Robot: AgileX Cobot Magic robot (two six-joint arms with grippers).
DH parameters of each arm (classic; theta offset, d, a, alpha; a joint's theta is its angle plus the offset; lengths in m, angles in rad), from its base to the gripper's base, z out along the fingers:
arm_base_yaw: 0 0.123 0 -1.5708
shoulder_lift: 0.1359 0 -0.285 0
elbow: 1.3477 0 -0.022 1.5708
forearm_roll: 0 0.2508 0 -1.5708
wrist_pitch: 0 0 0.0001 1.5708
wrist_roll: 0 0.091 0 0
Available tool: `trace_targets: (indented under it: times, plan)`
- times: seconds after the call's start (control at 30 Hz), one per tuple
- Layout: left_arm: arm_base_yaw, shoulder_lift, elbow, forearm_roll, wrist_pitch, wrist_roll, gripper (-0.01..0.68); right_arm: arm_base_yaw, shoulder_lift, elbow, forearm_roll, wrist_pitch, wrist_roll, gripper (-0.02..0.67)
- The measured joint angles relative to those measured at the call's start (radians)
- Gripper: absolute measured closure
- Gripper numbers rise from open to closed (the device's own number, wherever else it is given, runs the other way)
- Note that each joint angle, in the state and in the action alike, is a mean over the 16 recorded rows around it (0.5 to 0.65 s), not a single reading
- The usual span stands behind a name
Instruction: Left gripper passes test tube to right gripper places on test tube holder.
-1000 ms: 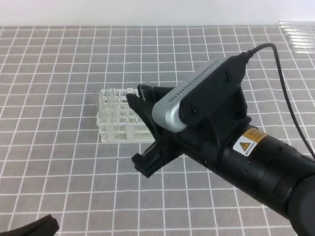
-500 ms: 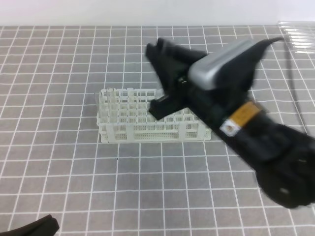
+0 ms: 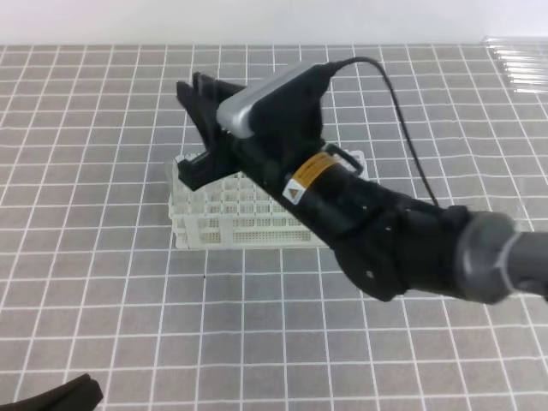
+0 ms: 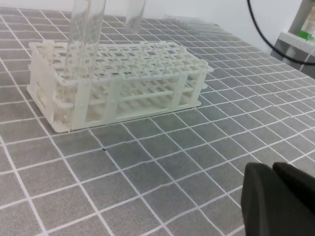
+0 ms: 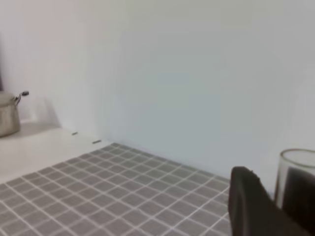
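Note:
The white test tube holder point(image 3: 224, 218) lies mid-table, and the left wrist view shows it as well point(image 4: 123, 86). My right gripper point(image 3: 195, 84) reaches over the holder's left end, hiding part of it. In the right wrist view the open rim of the test tube point(image 5: 298, 181) stands right beside a black finger point(image 5: 251, 206), so the gripper is shut on it. From the left wrist, a clear tube point(image 4: 86, 42) comes down into a cell at that end. Only a sliver of my left gripper point(image 3: 56, 396) shows at the bottom left; its fingers point(image 4: 295, 196) lie together and empty.
A ridged clear tray point(image 3: 518, 64) sits at the far right corner. A second clear tube end point(image 4: 134, 14) hangs over the holder further back. The right arm's black cable point(image 3: 402, 111) loops above the table. A metal pot point(image 5: 7, 114) stands by the wall.
My right gripper has swung from in front of the holder up and leftward, and now reaches over the holder's left end. The left gripper has stayed put.

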Motion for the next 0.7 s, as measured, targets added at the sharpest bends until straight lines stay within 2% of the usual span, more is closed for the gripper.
trace_targets:
  times: [0.7]
  plan:
    - [0.0, 0.0, -0.002, 0.0, 0.001, 0.0, 0.674, -0.021, 0.143, -0.099, 0.008, 0.01, 0.012, 0.561]
